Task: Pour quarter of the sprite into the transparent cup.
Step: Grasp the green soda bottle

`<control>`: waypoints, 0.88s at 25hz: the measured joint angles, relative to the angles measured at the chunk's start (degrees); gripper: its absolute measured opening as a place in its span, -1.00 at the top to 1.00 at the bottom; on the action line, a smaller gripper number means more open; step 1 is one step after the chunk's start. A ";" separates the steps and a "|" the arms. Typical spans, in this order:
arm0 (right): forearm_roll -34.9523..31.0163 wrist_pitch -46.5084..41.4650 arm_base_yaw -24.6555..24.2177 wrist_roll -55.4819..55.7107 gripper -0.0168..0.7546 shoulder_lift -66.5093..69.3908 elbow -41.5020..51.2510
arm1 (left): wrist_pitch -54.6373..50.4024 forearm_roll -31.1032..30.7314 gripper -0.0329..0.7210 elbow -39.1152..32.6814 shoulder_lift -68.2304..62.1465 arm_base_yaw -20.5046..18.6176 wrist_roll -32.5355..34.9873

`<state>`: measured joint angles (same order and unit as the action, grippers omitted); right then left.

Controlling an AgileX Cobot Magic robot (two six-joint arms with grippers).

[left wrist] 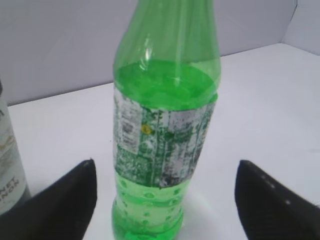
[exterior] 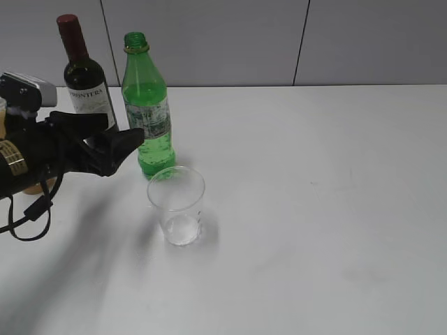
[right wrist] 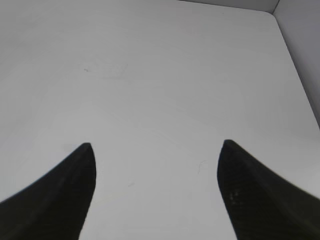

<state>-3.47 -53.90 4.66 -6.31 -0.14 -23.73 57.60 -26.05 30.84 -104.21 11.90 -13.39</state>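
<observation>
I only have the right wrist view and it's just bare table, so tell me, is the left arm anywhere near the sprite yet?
Observer: Yes. The left gripper is open, and the sprite stands upright just ahead of its fingertips, not gripped.
Operator: Is the cap off?
Observer: In the exterior view the neck looks open, with no cap on it.
Operator: Where's the transparent cup?
Observer: The transparent cup stands upright in front of the sprite, nearer the camera, and looks empty.
Operator: Anything close by to worry about?
Observer: A dark wine bottle stands just left of the sprite, behind the left gripper.
</observation>
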 joint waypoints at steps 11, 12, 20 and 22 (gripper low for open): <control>0.00 0.00 0.00 0.00 -0.56 0.00 0.00 | 2.67 0.41 -0.85 4.19 -4.85 0.00 0.57; 0.00 0.00 0.00 0.00 -0.56 0.00 0.00 | 2.60 0.36 -0.85 4.66 -5.40 0.00 0.57; 0.00 0.00 0.00 0.00 -0.56 0.00 0.00 | 1.74 -1.13 -0.85 7.77 -8.76 0.00 0.57; 0.00 0.00 0.00 0.00 -0.56 0.00 0.00 | 1.74 -1.24 -0.85 8.71 -9.63 0.00 0.57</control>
<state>-3.47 -53.90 4.66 -6.31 -0.14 -23.73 59.34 -27.29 39.56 -113.84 11.90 -12.82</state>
